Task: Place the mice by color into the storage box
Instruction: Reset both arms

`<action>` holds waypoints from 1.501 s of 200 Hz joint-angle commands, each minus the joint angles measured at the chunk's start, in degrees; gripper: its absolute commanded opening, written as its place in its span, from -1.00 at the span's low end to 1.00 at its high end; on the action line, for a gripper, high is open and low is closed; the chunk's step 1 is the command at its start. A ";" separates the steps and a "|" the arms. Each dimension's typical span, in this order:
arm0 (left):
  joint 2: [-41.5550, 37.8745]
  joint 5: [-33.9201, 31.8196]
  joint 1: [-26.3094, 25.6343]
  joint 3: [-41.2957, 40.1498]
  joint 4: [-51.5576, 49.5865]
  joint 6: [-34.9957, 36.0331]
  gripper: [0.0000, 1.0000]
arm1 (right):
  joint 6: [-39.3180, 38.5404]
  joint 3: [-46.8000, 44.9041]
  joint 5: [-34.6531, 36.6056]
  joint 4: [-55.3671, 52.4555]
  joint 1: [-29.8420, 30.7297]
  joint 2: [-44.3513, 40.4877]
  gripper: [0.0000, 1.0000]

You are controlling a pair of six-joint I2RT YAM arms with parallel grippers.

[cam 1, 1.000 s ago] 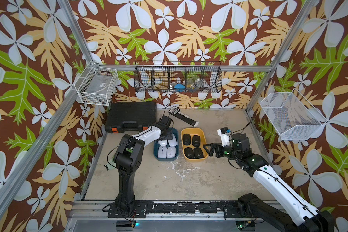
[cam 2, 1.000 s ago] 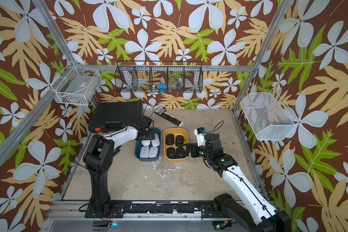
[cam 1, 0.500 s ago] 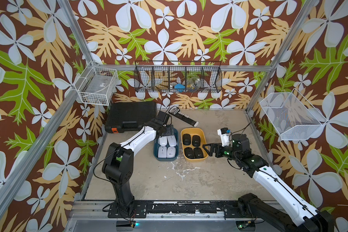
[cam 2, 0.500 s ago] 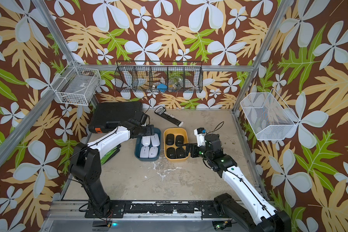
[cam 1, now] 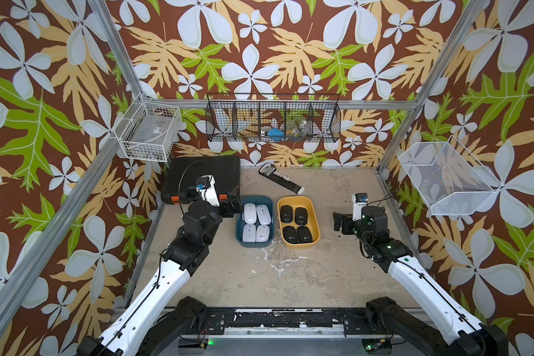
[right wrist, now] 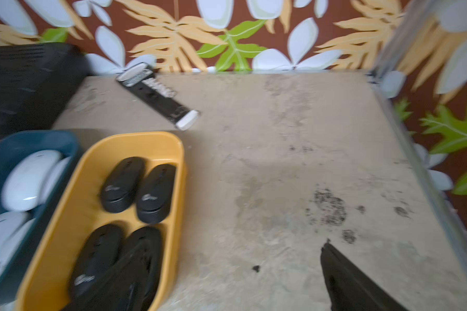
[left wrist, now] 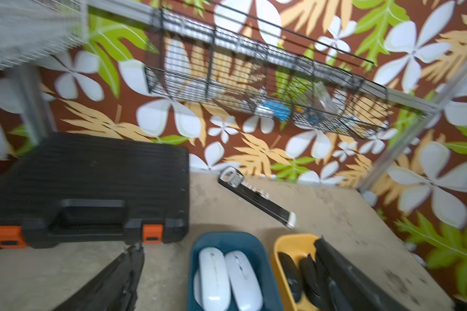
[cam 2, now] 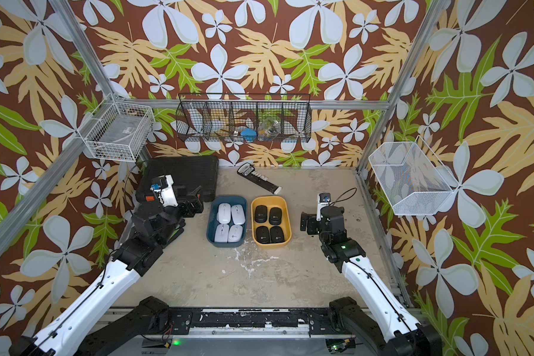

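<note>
Several white mice [cam 1: 249, 213] lie in the blue storage box [cam 1: 255, 198], and several black mice [cam 1: 301, 215] lie in the yellow storage box [cam 1: 293, 198] right beside it. My left gripper [cam 1: 232, 208] hangs open just left of the blue box, holding nothing. Its wrist view shows the white mice [left wrist: 213, 274] and the blue box [left wrist: 221, 237] between the spread fingers of the left gripper [left wrist: 227, 245]. My right gripper [cam 1: 338, 222] stands open to the right of the yellow box, empty. The right wrist view shows the black mice [right wrist: 123, 183] in the yellow box [right wrist: 135, 140] beside the right gripper [right wrist: 232, 247].
A black tool case [cam 1: 204, 175] with orange latches lies at the back left, close behind my left gripper. A long black strip [cam 1: 279, 178] lies behind the boxes. Wire baskets hang on the left wall [cam 1: 150, 134], the back wall [cam 1: 273, 118] and the right wall [cam 1: 444, 178].
My left arm has pulled back from over the blue box, and its gripper now sits at the box's left side. The right arm has moved to the right.
</note>
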 commanded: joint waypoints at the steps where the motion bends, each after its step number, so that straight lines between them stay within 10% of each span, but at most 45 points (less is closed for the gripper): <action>1: -1.79 -8.27 4.07 -8.43 13.24 6.45 1.00 | -0.05 -4.21 6.98 11.88 -4.12 -0.12 0.99; 77: 8.09 -3.58 14.36 -34.52 51.19 9.85 0.99 | -5.86 -22.27 6.87 49.37 -5.96 8.37 0.99; 164: 31.39 9.49 16.63 -35.29 68.05 14.03 1.00 | -10.40 -29.01 7.00 88.13 -7.73 32.54 0.99; 180: 32.78 11.94 17.99 -34.86 68.97 13.29 1.00 | -8.84 -26.59 5.31 75.53 -8.10 28.07 0.99; 300: 32.34 12.75 19.10 -33.96 66.92 12.26 1.00 | -9.26 -27.45 4.96 79.11 -8.43 29.03 1.00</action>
